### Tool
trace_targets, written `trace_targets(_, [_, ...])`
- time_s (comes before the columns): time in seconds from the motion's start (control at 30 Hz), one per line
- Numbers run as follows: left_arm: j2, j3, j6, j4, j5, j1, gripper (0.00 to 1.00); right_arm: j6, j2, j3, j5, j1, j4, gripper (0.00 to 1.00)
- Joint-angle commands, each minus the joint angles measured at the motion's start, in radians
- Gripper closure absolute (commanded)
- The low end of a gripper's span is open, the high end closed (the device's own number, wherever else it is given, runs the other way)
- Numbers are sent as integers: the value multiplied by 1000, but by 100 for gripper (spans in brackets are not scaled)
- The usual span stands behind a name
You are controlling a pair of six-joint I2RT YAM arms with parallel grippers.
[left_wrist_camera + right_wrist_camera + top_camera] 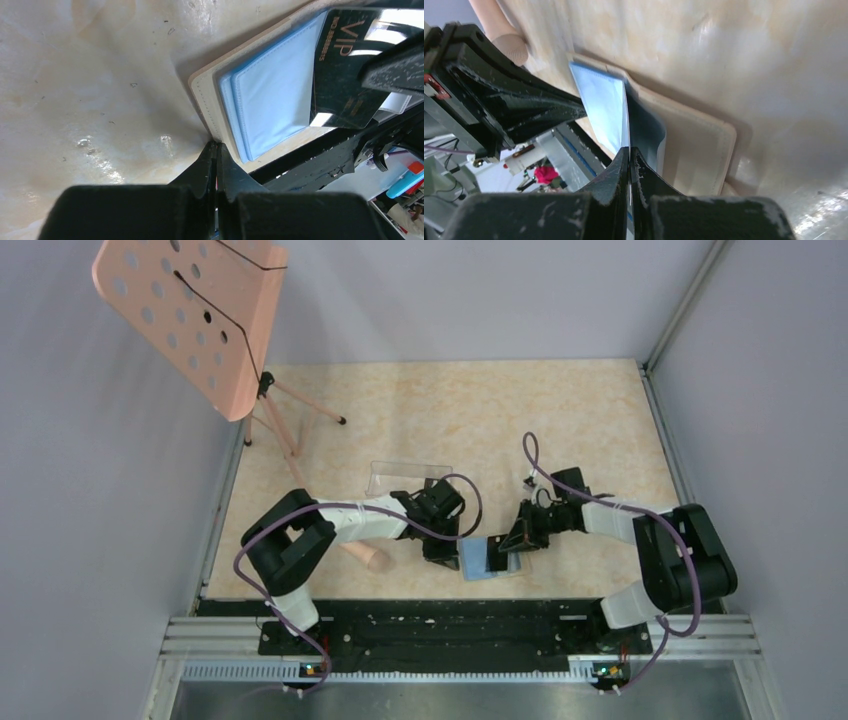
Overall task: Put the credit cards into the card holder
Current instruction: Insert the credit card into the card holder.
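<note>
Because the glossy black plastic credit card (345, 67) looks thin, stiff, light and slick, an edge pinch suits it. The right fingers (629, 151) are clamped on it over the blue-lined tan bifold card holder (270, 100), which lies open on the beige marbled counter (100, 75). Gold "VIP" is legible; the smaller print is not. The left fingers (216, 150) are closed, their tips at the holder's rim.

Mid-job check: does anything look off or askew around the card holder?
The black VIP card, apparently pinched in the right pincer, sits skewed over the blue pocket of the card holder, at an angle to its edges. The left pincer, shut, meets the holder's edge. A pink stand leg also runs under the left arm.
</note>
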Motion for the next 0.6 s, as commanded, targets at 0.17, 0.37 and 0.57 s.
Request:
trace_targets(0.17, [56, 9, 31, -31, -35, -16, 100, -8, -70, -39, -42, 5, -32, 100])
trace_targets(0.37, [64, 19, 37, -41, -40, -22, 100, -26, -35, -6, -46, 5, -66, 100])
trace_targets(0.57, [78, 41, 49, -62, -47, -30, 100, -48, 55, 35, -67, 6, -76, 100])
